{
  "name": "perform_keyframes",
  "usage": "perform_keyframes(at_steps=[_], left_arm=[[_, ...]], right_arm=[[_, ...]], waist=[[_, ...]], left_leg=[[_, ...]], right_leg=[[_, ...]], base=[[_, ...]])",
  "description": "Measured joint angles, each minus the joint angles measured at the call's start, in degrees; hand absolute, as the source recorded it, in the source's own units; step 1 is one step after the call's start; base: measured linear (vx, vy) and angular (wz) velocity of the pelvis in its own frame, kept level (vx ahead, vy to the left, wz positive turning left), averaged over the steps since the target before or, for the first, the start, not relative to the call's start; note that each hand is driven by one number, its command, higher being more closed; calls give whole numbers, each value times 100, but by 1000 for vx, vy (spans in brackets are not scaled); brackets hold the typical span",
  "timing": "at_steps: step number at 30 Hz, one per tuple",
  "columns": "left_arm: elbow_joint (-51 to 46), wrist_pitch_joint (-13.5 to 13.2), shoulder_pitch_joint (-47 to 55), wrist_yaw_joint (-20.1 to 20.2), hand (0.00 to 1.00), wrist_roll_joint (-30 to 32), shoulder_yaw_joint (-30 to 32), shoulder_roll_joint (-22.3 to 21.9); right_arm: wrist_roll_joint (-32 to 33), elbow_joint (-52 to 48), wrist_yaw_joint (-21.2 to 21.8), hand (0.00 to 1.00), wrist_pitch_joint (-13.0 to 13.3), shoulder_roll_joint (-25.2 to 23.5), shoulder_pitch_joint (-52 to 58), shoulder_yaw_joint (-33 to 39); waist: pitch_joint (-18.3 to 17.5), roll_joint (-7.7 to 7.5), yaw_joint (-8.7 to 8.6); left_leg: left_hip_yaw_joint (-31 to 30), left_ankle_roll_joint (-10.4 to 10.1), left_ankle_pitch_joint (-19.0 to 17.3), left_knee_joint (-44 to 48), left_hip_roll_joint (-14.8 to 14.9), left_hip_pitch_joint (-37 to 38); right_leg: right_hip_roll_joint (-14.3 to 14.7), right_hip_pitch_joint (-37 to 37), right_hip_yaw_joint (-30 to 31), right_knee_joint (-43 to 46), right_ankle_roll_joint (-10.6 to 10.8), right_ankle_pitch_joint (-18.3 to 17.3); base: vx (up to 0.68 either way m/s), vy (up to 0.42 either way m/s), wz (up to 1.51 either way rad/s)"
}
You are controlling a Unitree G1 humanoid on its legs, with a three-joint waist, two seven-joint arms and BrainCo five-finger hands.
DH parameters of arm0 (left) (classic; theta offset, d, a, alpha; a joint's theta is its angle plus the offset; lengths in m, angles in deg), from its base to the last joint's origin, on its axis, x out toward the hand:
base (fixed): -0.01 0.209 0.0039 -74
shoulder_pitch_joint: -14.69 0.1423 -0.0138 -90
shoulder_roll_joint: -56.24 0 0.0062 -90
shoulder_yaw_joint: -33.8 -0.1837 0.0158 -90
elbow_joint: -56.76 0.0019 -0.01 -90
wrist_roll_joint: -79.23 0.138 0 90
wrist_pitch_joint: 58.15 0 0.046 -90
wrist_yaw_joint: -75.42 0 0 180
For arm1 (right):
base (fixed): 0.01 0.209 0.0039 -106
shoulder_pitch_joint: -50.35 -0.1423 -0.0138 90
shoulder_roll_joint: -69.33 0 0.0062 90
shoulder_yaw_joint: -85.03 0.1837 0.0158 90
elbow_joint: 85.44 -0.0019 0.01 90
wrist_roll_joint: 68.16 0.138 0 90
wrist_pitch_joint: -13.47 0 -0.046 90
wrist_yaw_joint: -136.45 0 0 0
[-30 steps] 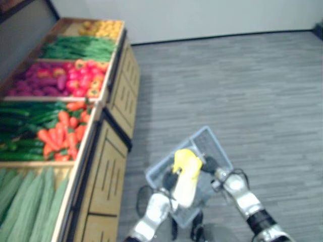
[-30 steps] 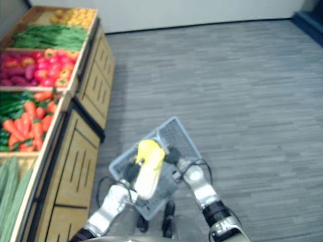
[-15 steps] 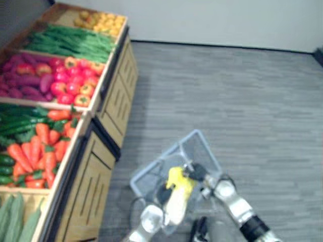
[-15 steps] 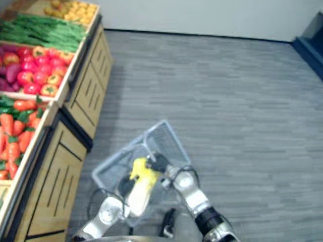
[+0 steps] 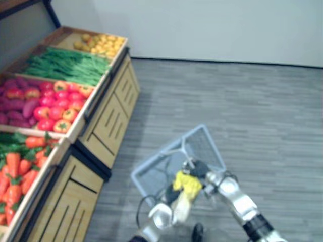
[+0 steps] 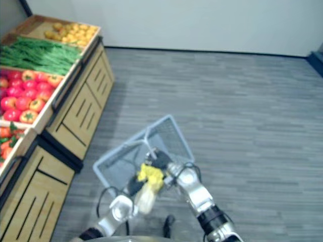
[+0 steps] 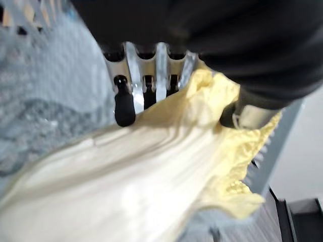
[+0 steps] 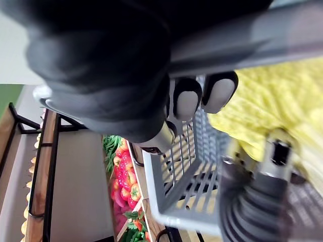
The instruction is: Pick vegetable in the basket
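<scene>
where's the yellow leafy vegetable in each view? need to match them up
Left eye view: yellow leafy vegetable low centre, at the grey basket's near side.
Right eye view: low, slightly left of centre, same spot.
Left wrist view: close up, against the left robot hand's fingers.
Right wrist view: beside the basket's mesh wall.
Shared landmark: the grey basket.
</scene>
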Motion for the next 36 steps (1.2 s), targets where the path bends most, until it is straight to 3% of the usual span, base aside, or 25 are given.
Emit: perform_keyframes(at_steps=[1, 2, 3, 4, 5, 7, 8, 9, 10, 11, 13, 15, 17, 18, 19, 21, 22, 23, 24, 25, 26, 29, 32, 33, 36], left_arm=[[-4, 0, -132, -162, 0, 3, 2, -70], [-8, 1, -235, -268, 0, 5, 2, -166], [-32, -1, -274, -307, 0, 4, 7, -209], [-154, -1, -279, -362, 0, 0, 12, -239], [-300, 4, -257, -397, 0, -33, 48, -165], [-548, 4, -160, -413, 0, -81, 268, 2], [-711, 3, -99, -412, 0, -166, 409, 43], [-1003, -6, 23, -411, 0, -236, 600, 201], [-1183, -23, 86, -419, 0, -294, 663, 283], [-1324, -73, 161, -409, 0, -399, 697, 418], [-1415, -202, 204, -290, 0, -515, 737, 708], [-1429, -501, 167, 14, 0, -920, 726, 795], [-1460, -774, 176, 332, 0, -1227, 637, 801], [-1494, -897, 188, 502, 0, -1410, 549, 803], [-1541, -947, 207, 554, 0, -1451, 513, 809], [-2044, -1018, 463, 668, 0, -1667, 527, 882], [-2579, -1121, 743, 788, 0, -1909, 639, 975], [-2850, -1207, 950, 902, 0, -2138, 884, 859], [-2980, -1221, 1026, 948, 0, -2262, 957, 812], [-3221, -1346, 1112, 1035, 0, -2399, 1155, 731], [-3360, -1454, 1088, 1072, 0, -2502, 1401, 695], [-3452, -1700, 989, 1125, 0, -2489, 1914, 677], [-3454, -1875, 916, 1124, 0, -2440, 2155, 695], [-3719, -1806, 461, 708, 0, -2221, 2932, 1190], [-3719, -1776, 456, 706, 0, -2216, 2920, 1187]], right_arm=[[-9, -4, 15, 100, -12, -20, 113, 98], [-26, -28, -2, 100, -49, -15, 249, 222], [-89, -45, -53, 100, -53, -15, 321, 268], [-201, -33, -138, 100, -96, 9, 414, 362], [-274, -6, -152, 100, -136, 17, 526, 479], [-268, 7, -123, 100, -134, 134, 634, 505], [-268, 33, -83, 100, -133, 227, 677, 551], [-266, 44, -56, 100, -111, 328, 799, 597], [-264, 113, 22, 100, -90, 376, 948, 667], [-251, 148, 20, 100, -18, 353, 1054, 734], [-193, 65, 93, 100, 286, 477, 1112, 774], [-33, 33, 145, 100, 485, 416, 1363, 914], [23, 8, 132, 100, 588, 379, 1460, 962], [15, 4, 163, 100, 602, 394, 1484, 996], [11, 5, 163, 100, 600, 391, 1483, 1022], [-3, 57, 263, 100, 573, 351, 1466, 1152], [-14, 151, 377, 100, 540, 300, 1500, 1218], [-28, 355, 483, 100, 523, 339, 1477, 1413], [-112, 402, 525, 100, 507, 360, 1492, 1495], [-220, 639, 576, 100, 459, 455, 1503, 1661], [-291, 955, 564, 100, 416, 495, 1453, 1827], [-581, 1571, 490, 100, 328, 508, 1461, 2071], [-640, 1983, 398, 100, 336, 460, 1454, 2299], [-629, 2619, 166, 100, 462, 237, 1689, 2512], [-671, 2628, 160, 100, 478, 210, 1714, 2497]], waist=[[0, -2, -85], [-6, -7, -167], [-10, -3, -182], [-21, 34, -212], [-57, -65, -152], [-122, -199, -100], [-125, -168, -119], [-120, -190, -136], [-120, -219, -168], [-112, -218, -223], [-110, -165, -277], [-136, -139, -320], [-139, -134, -403], [-140, -136, -418], [-142, -142, -412], [-184, -215, -384], [-284, -391, -345], [-325, -161, -318], [-356, -99, -306], [-464, 151, -259], [-458, 276, -271], [-451, 283, -266], [-461, 298, -268], [-582, 143, -289], [-605, 100, -311]], left_leg=[[926, 142, 308, -541, -22, -11], [1806, 409, 485, -902, -4, 39], [2122, 488, 680, -1097, -8, 91], [2328, 716, 1065, -1418, -59, 227], [2259, 904, 927, -1604, -298, 342], [2123, 857, 635, -1770, -601, 407], [2013, 986, 614, -1758, -677, 420], [1795, 1069, 559, -1780, -821, 513], [1519, 1085, 550, -1853, -943, 672], [1222, 1083, 552, -1900, -994, 828], [618, 1059, 568, -1985, -1003, 1076], [-408, 927, 651, -2186, -1042, 1238], [-1109, 863, 648, -2303, -1112, 1232], [-1500, 796, 596, -2304, -1160, 1253], [-1640, 745, 565, -2285, -1173, 1280], [-1944, 498, 389, -2146, -1216, 1373], [-2087, 317, 188, -1954, -1307, 1409], [-2115, 139, -13, -1683, -1083, 1368], [-2015, 98, -38, -1611, -934, 1289], [-1741, 33, -52, -1541, -609, 1213], [-1436, -35, 37, -1575, -374, 1315], [-913, -93, 421, -1916, -224, 1634], [-696, -140, 668, -2445, -220, 1813], [-384, -145, 864, -2968, -330, 1904], [-371, -133, 966, -3092, -357, 1896]], right_leg=[[-95, 183, -363, -104, 118, 29], [-180, 366, -717, -144, 212, -32], [-210, 454, -852, -131, 273, -126], [-249, 560, -1014, 36, 430, -395], [-445, 527, -1092, 302, 556, -668], [-777, 370, -1168, 949, 759, -952], [-982, 111, -1179, 1713, 763, -945], [-1362, -316, -1095, 2998, 552, -737], [-1526, -605, -843, 3820, 499, -517], [-1482, -689, -600, 4134, 436, -617], [-1192, -695, -266, 3916, 357, -827], [-683, -851, 443, 2861, 373, -880], [-433, -1090, 1308, 1940, 572, -755], [-376, -1213, 1856, 1389, 794, -597], [-375, -1253, 2039, 1185, 865, -529], [-454, -1227, 2195, 692, 874, -134], [-544, -1161, 2183, 536, 749, 257], [-423, -1083, 1954, 674, 791, 404], [-359, -1025, 1803, 601, 737, 368], [-186, -887, 1522, 433, 626, 351], [-93, -621, 1266, 264, 570, 372], [-55, -38, 812, -120, 452, 364], [-66, 78, 620, -320, 417, 370], [-91, 432, 531, -1358, 458, 996], [-103, 439, 498, -1491, 461, 1066]], base=[[378, 57, 128], [321, 53, 140], [333, 76, 129], [312, 131, 91], [369, 163, 73], [300, 140, 43], [368, 150, 69], [316, 116, 100], [428, 86, 131], [318, -7, 164], [359, -96, 173], [313, -182, 214], [214, -236, 207], [204, -279, 178], [230, -326, 143], [231, -345, 97], [361, -524, 82], [373, -512, 79], [311, -390, 81], [293, -284, 90], [283, -273, 92], [197, -223, 79], [22, -36, 35], [-127, 68, 13], [-88, 16, 4]])
